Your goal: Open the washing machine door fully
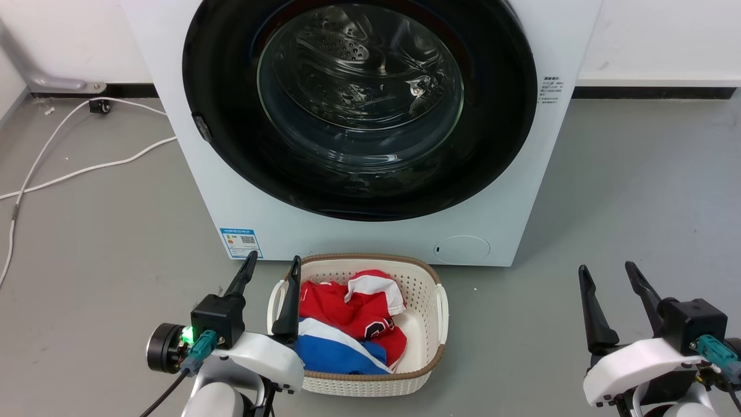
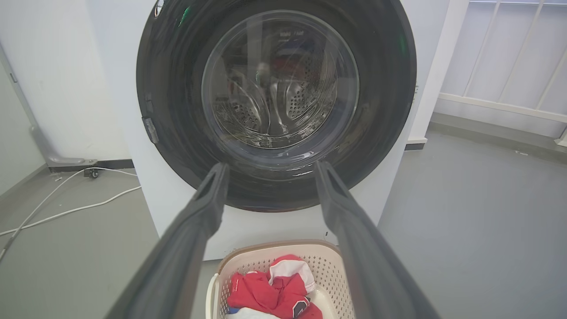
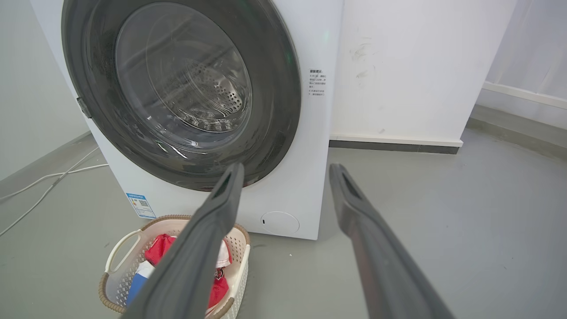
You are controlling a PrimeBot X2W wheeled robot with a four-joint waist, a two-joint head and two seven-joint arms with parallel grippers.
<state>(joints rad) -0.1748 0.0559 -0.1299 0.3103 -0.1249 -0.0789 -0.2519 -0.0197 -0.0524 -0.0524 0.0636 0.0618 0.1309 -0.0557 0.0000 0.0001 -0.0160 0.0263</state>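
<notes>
In the head view, the washing machine (image 1: pixel 324 240) stands on the grey floor (image 1: pixel 637 191). The washing machine door (image 1: pixel 360 92) lies closed, flat against the machine's front. A cream laundry basket (image 1: pixel 429 324) with red, white and blue clothes (image 1: pixel 338 310) sits just in front of the machine, below the door. The left gripper (image 1: pixel 275 256) hovers before the machine's lower left corner and the right gripper (image 1: pixel 605 266) off its right side, each with jaws released and empty, well apart from the door. A white cable (image 1: pixel 87 168) trails to the machine's left.

In the left wrist view, spread jaws frame the door's lower rim, not touching it.

In the right wrist view, spread jaws point at the machine's lower right corner, near the round service flap (image 3: pixel 279 222).
</notes>
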